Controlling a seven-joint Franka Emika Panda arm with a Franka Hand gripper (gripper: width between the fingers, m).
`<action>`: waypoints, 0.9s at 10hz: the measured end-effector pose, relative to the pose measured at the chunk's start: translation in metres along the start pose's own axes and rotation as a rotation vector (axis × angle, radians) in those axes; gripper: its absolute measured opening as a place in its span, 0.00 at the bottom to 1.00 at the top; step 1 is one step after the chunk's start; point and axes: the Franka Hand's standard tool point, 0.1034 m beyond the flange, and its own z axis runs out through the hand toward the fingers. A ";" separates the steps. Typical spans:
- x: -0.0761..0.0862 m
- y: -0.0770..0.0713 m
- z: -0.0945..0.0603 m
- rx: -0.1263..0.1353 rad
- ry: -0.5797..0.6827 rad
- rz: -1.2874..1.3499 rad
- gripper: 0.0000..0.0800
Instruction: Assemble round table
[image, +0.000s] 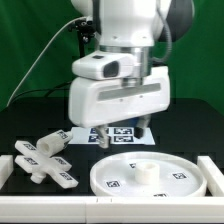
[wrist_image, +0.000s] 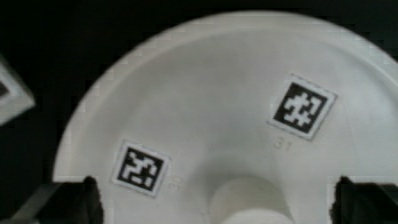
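The hand (image: 141, 124) is hovering low over the dark worktop (image: 40, 125), its fingers (wrist_image: 71, 200) spreading wide and gripping nothing. In the exterior view the round disc (image: 150, 176) is lying flat at the hand's 6 o'clock, just beside it, with a short round stub (image: 143, 170) sticking up at the centre. It is looking like smooth matte white plastic, rimmed and tagged. The other long white parts (image: 50, 168) are lying at 8 o'clock, slanting.

black table (image: 25, 125) | disc (image: 150, 188) (rim up) | leg (image: 45, 147) | foot piece (image: 52, 172) | marker board (image: 108, 132)

Marker board (image: 100, 133), tags showing, black table (image: 30, 125)
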 end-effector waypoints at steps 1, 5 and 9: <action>-0.020 0.009 -0.006 0.001 -0.002 0.124 0.81; -0.037 0.010 -0.008 0.010 -0.005 0.418 0.81; -0.062 0.026 -0.008 0.048 -0.014 0.684 0.81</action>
